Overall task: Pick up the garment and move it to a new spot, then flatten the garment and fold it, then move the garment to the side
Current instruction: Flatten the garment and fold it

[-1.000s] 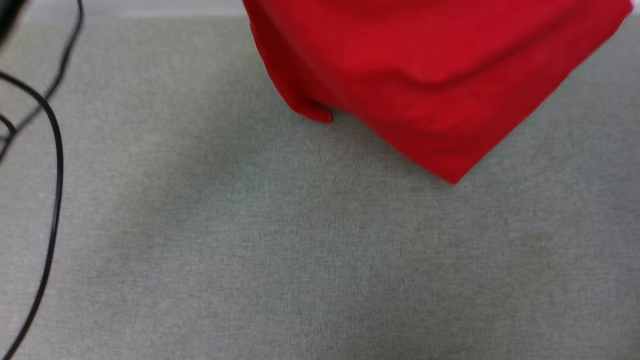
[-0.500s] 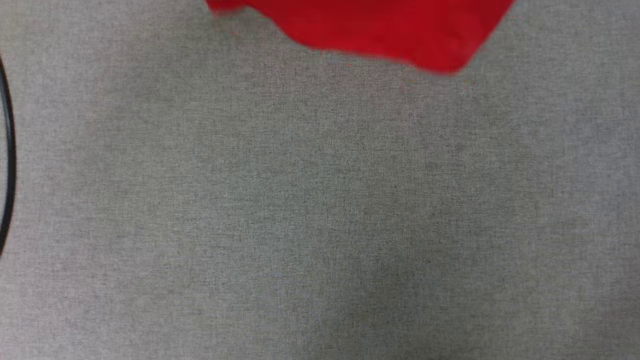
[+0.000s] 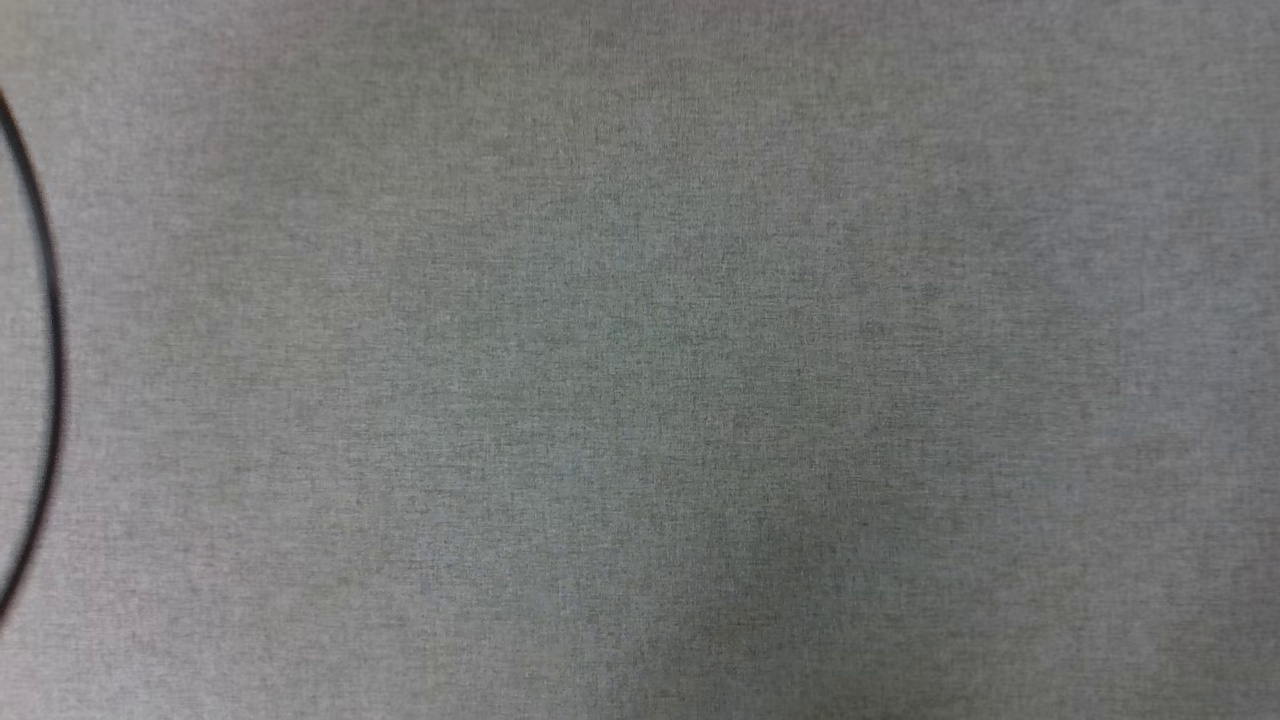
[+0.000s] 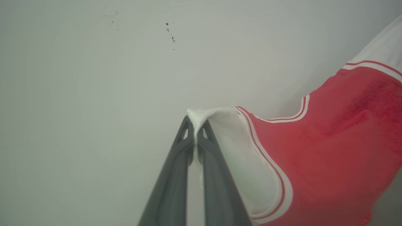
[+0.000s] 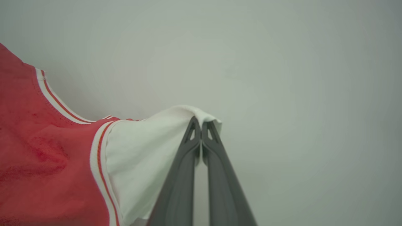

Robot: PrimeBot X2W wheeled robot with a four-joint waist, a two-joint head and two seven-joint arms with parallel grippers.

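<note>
Left wrist view showed the left pincer [image 4: 196, 124] clamped together on the bunched tip of a white sleeve [image 4: 232, 144] of the garment [image 4: 329, 150]. Its red body with striped trim hung off to that view's right against a plain pale background [image 4: 94, 94]. Right wrist view showed the right pincer [image 5: 201, 125] pinched tight on the other white sleeve [image 5: 141, 157], with red cloth spreading leftward. Head view held a grey woven surface [image 3: 640, 360] and a black cable [image 3: 52, 330] curving along its left edge.

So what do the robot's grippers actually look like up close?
The left gripper and right gripper look alike: two long, slim, dark grey fingers each, narrowing toward the tips, with a small triangular cut-out near each tip. Their surfaces are plain and matte.
</note>
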